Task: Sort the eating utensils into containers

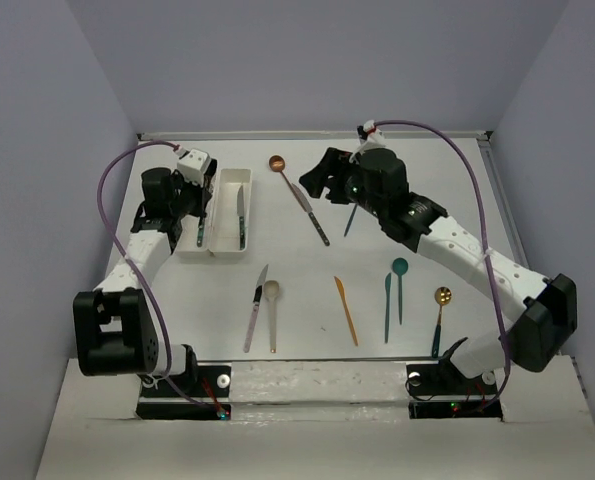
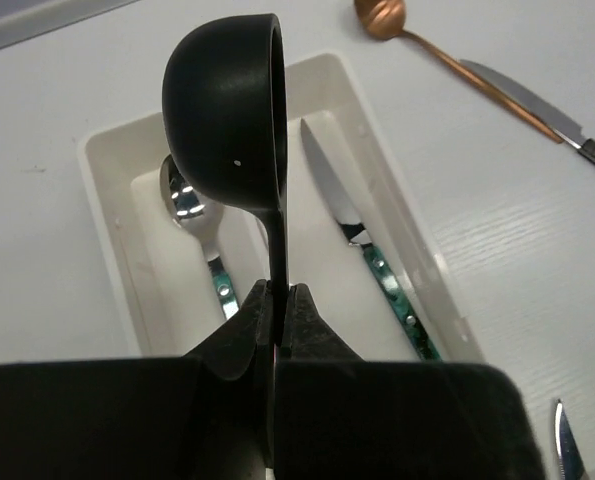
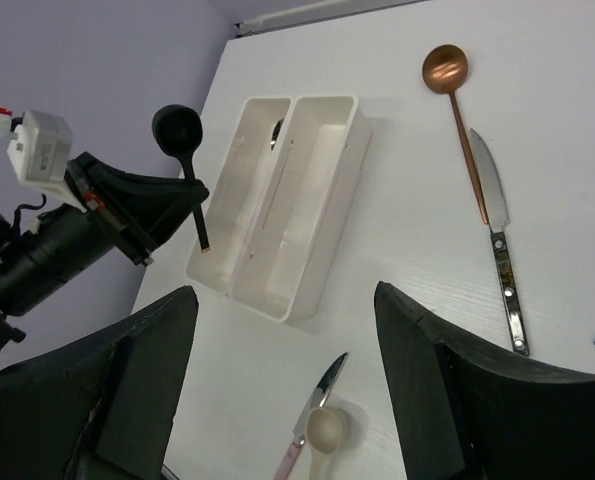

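— What's happening on the left?
— The left jaws are pinching the black spoon (image 2: 227, 110) by its handle, bowl up, hovering over the white trays (image 2: 105, 200), where a silver spoon (image 2: 182, 200) and a knife (image 2: 332, 200) are lying
— And the right jaws?
— Gaping wide, holding nothing, hanging above the table (image 1: 307, 270) near the copper spoon (image 1: 277, 163)
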Controlling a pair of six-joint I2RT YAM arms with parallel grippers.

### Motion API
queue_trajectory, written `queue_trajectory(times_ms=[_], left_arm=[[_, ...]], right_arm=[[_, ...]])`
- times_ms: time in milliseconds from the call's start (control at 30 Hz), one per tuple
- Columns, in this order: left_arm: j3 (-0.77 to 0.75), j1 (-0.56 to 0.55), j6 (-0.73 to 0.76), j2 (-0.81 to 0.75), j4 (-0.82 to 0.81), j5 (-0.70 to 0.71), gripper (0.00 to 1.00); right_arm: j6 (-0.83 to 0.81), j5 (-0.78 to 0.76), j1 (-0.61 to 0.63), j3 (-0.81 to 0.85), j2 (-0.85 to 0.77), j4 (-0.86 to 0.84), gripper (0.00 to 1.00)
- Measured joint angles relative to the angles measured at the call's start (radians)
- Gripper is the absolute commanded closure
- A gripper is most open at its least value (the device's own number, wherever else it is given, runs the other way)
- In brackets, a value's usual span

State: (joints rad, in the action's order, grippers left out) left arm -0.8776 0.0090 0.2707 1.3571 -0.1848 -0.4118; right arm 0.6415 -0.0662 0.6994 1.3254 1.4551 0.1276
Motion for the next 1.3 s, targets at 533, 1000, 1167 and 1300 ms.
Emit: queue_trajectory(times_ms=[533, 1000, 1167, 1300], left_arm=[[-0.114, 0.174, -0.011, 0.342, 0.006, -0.099, 0.89], [-0.128, 0.167, -0.002, 0.387, 0.027, -0.145, 0.66], [-0.165, 0.167, -0.006, 0.428, 0.026, -0.133, 0.65], [-0.165, 0.167, -0.008, 0.434, 0.032, -0.125, 0.63]], right_arm=[[-0.051, -0.043, 0.001, -0.113, -0.035, 0.031, 0.23], [-0.092, -0.042, 0.001, -0.113, 0.027, 0.051, 0.23], [-0.095, -0.043, 0.001, -0.113, 0.026, 0.056, 0.23], [-0.096, -0.060, 0.000, -0.113, 0.026, 0.077, 0.21]])
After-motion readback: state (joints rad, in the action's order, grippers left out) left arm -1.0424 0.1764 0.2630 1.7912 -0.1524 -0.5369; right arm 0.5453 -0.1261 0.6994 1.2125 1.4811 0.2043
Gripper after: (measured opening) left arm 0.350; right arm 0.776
